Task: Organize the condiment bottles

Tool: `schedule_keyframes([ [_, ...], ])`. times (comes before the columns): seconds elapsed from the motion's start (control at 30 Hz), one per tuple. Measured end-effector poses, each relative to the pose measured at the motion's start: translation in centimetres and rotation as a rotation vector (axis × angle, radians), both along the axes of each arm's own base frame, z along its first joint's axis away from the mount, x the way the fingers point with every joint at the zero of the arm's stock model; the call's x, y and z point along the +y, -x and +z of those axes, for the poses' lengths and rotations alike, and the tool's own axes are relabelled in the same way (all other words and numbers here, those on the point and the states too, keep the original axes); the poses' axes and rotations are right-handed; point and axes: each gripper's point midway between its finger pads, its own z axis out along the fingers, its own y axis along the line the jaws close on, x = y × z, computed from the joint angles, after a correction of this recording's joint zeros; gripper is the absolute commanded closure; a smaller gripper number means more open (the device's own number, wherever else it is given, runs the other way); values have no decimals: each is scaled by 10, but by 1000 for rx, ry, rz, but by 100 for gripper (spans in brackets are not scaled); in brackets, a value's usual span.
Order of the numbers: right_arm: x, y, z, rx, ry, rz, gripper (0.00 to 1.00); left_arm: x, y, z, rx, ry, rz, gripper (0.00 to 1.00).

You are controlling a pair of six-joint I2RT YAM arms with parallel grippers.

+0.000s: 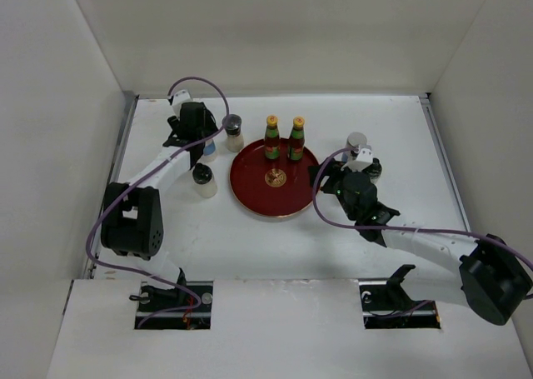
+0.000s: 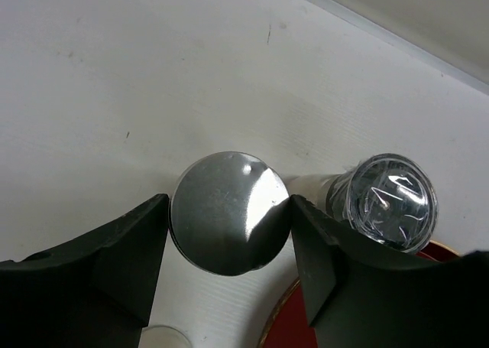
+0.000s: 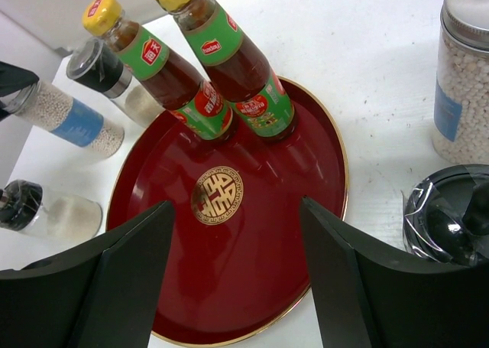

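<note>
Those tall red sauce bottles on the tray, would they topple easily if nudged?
Probably: the sauce bottles are tall on narrow bases, so a push up high likely tips one into its neighbour. Their glossy sides may slip.

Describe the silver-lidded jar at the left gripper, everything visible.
The silver-lidded jar stands upright on the table, left of the red tray. It has a plain shiny metal lid, a clear body full of white granules, and a blue label. The left gripper has its fingers apparently pressed against both sides. A clear-topped shaker stands close beside it.
</note>
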Motion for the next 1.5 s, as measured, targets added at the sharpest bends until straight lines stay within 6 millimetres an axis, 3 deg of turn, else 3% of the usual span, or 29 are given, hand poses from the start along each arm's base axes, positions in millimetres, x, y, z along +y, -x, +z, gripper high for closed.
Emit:
schedule_keyframes([
  [0.2, 0, 0, 0, -1, 3, 0, 27, 4, 20, 12, -23, -40, 22, 67],
  [0.53, 0, 0, -4, 7, 9, 1, 27, -8, 49, 105, -250, -29, 12, 68],
  [0.7, 0, -1, -4, 7, 9, 0, 27, -30, 59, 125, -297, -29, -39, 68],
  [1.0, -9, -3, 2, -6, -4, -26, 27, -138, 96, 120, -283, -11, -312, 68],
  [1.03, -12, -3, 1, -4, -4, -35, 27, -157, 104, 117, -278, -6, -363, 68],
  [1.13, -20, -7, -2, 3, -11, -61, 28, -188, 113, 107, -265, -5, -433, 68],
  [1.33, -35, -13, -1, 7, -33, -115, 27, -232, 114, 49, -163, -56, -531, 68],
  [1.5, -38, -14, -2, 12, -44, -125, 27, -239, 109, 5, -78, -118, -544, 67],
])
